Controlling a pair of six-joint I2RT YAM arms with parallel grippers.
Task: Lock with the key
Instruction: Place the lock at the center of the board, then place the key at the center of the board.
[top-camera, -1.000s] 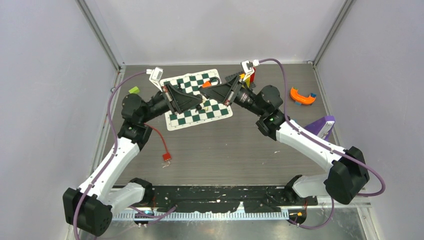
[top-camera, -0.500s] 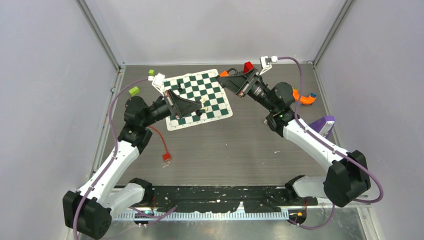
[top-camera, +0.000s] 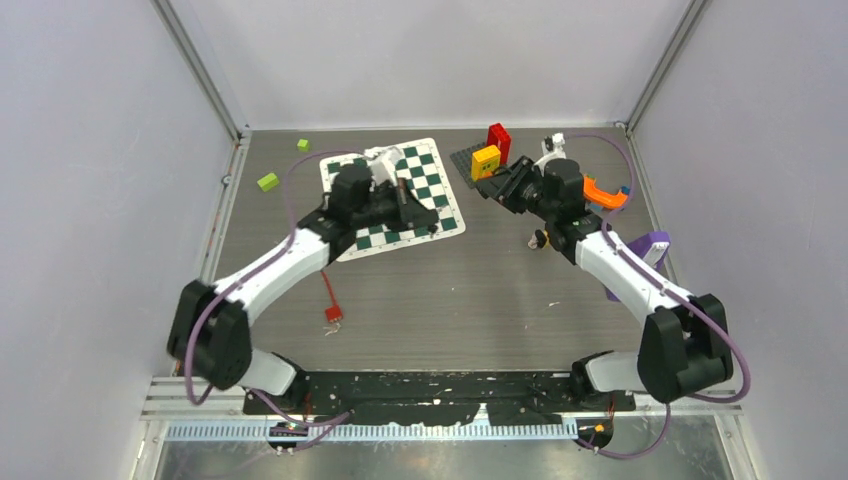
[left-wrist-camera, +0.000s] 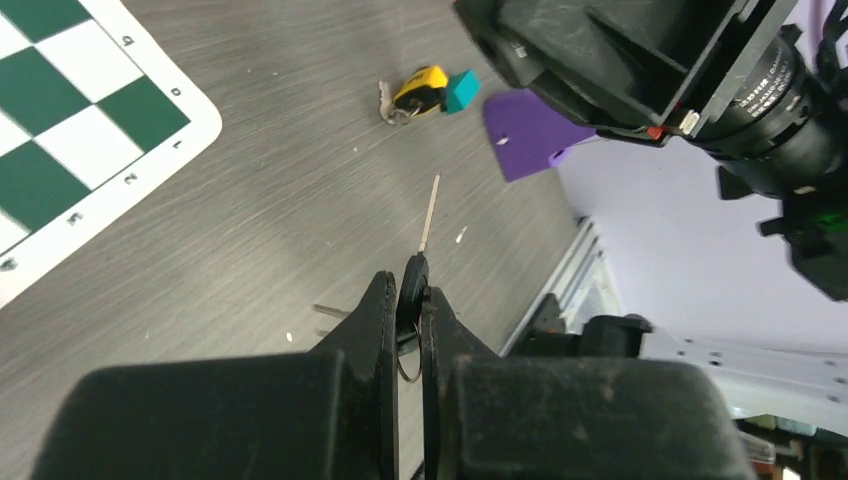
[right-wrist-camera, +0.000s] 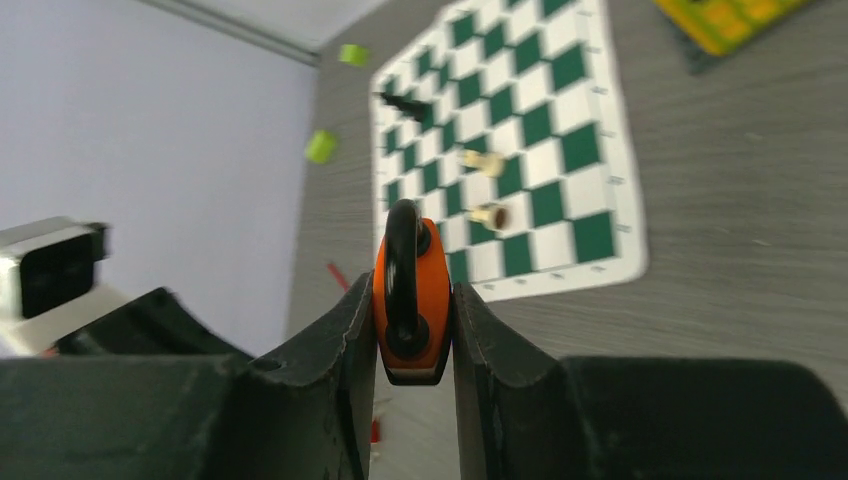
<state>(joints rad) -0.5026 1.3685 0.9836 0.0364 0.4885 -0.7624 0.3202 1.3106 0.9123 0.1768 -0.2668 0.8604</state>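
The left fingers (left-wrist-camera: 375, 320) are clamped on the head of the key (left-wrist-camera: 424, 225), whose blade runs straight out ahead of them, above the chessboard (top-camera: 430, 175). The right fingers (right-wrist-camera: 345, 340) pinch the padlock (right-wrist-camera: 428, 285) by its flat sides, off the chessboard's right edge. Blade and padlock are apart, and the keyhole is hidden.

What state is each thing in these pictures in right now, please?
Left hand: shut on the black-headed metal key.
Right hand: shut on the orange padlock with black shackle.
Key: blade free, not in the padlock.
Shackle: latched or not, unclear.
Green-and-white chessboard mat: lying flat.
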